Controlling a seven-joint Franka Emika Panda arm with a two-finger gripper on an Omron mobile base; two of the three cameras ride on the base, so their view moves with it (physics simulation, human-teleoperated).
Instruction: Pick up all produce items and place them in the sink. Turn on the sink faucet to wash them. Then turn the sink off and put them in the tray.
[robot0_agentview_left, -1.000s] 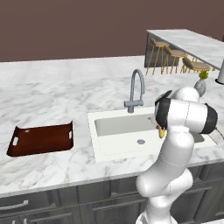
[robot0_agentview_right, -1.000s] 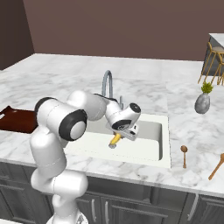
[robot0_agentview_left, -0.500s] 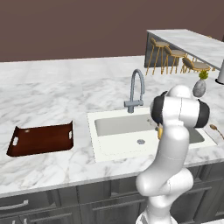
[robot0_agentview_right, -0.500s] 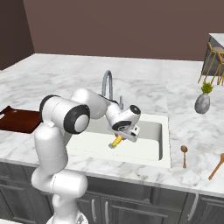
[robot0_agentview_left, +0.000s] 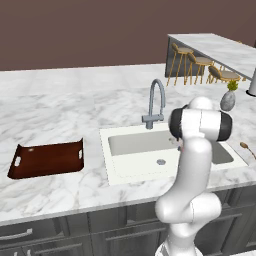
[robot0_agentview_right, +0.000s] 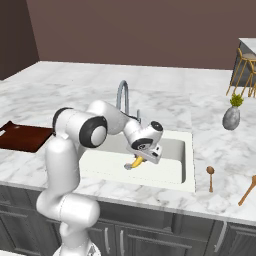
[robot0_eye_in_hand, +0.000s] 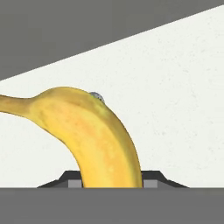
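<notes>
In the hand view the yellow banana (robot0_eye_in_hand: 98, 135) curves up from between my dark fingertips, so my gripper (robot0_eye_in_hand: 111, 183) is shut on it. Behind it lie the white sink floor (robot0_eye_in_hand: 175, 96) and a sliver of the metal drain (robot0_eye_in_hand: 97, 96). From the right base view my gripper (robot0_agentview_right: 145, 154) hangs inside the sink (robot0_agentview_right: 172, 167) with the banana (robot0_agentview_right: 136, 161) sticking out below it, just above the basin floor. The grey gooseneck faucet (robot0_agentview_right: 122, 96) stands behind the basin. The reddish-brown tray (robot0_agentview_left: 47, 159) lies empty on the counter left of the sink (robot0_agentview_left: 135, 150).
My white arm (robot0_agentview_left: 200, 127) stands over the sink's right half in the left base view. Two wooden spoons (robot0_agentview_right: 210, 176) lie on the marble right of the basin, and a grey vase with a plant (robot0_agentview_right: 231, 116) stands behind them. Bar stools (robot0_agentview_left: 197, 67) line the far counter.
The arm has swung slightly left and the gripper has sunk a little deeper over the basin, still holding the banana.
</notes>
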